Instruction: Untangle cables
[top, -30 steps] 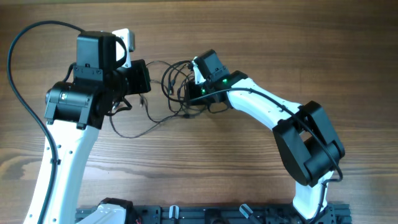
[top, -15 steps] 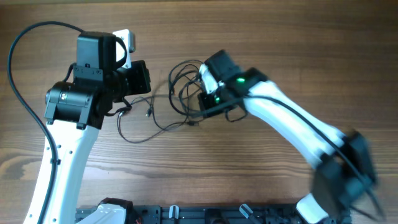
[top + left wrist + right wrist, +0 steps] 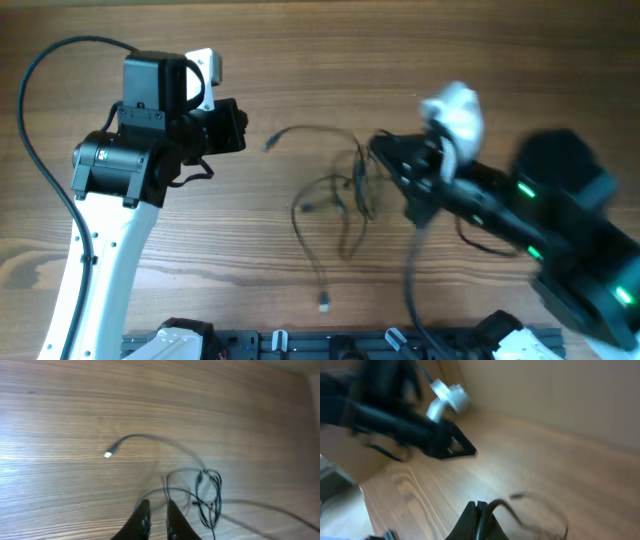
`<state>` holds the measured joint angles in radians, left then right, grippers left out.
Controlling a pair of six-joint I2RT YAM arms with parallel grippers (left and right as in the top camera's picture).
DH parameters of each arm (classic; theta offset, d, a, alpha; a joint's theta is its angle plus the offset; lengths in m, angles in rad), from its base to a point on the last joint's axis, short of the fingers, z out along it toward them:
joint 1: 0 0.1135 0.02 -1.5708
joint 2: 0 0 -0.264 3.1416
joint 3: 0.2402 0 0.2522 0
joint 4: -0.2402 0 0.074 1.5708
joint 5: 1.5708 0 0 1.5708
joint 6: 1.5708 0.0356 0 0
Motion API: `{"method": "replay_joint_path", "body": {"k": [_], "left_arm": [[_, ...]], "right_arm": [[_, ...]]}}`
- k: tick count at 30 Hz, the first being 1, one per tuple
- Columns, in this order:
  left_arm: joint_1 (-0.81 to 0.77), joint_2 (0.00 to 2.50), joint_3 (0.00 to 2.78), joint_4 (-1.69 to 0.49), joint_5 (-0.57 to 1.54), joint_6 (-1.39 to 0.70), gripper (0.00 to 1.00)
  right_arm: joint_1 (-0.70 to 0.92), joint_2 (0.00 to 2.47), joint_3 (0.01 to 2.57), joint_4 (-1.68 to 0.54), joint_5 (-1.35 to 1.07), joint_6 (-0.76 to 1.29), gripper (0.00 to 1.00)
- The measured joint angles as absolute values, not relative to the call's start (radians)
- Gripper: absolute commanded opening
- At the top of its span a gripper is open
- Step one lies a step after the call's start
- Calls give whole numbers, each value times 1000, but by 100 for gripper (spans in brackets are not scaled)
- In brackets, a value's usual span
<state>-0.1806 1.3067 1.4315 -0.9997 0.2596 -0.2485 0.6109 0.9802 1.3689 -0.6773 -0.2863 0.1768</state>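
The cables [image 3: 345,190] lie as thin dark cords in a loose tangle at mid-table. One plug end [image 3: 270,143] lies free to the left, and another strand trails to a plug [image 3: 324,300] near the front. My right gripper [image 3: 382,150], blurred by motion, is at the tangle's right side. In the right wrist view it [image 3: 479,509] is shut with a cable [image 3: 502,506] curving out of its tips. My left gripper [image 3: 240,130] stands left of the free plug. In its wrist view it [image 3: 159,512] shows a narrow empty gap, with the tangle [image 3: 207,495] and plug [image 3: 108,454] beyond.
A black rail [image 3: 330,345] runs along the table's front edge. The left arm's thick black cable [image 3: 40,130] arcs over the far left. The left arm [image 3: 415,427] shows dark and blurred in the right wrist view.
The right arm has swung right, dragging the tangle with it. The cable end still lies free of the left gripper. The left arm has stayed put.
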Motion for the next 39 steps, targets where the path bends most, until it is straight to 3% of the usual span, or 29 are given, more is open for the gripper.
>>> {"method": "replay_joint_path", "body": {"k": [7, 14, 17, 25, 31, 39], "left_arm": [[-218, 1307, 1431, -1000, 479, -109, 23], [-383, 1308, 1431, -1000, 586, 145, 30], [-453, 1318, 1431, -999, 591, 230, 29], [-495, 1431, 1431, -1035, 536, 302, 25], [-499, 1528, 1431, -1047, 524, 310, 27], [-569, 1613, 1431, -1073, 555, 348, 31]], "right_arm": [[611, 892, 1370, -618, -321, 173, 4], [611, 893, 1370, -604, -374, 152, 4], [612, 892, 1370, -620, -350, 151, 4], [612, 893, 1370, -635, 88, 184, 4], [612, 893, 1369, -504, 447, 216, 4], [612, 893, 1370, -364, 613, 217, 4]]}}
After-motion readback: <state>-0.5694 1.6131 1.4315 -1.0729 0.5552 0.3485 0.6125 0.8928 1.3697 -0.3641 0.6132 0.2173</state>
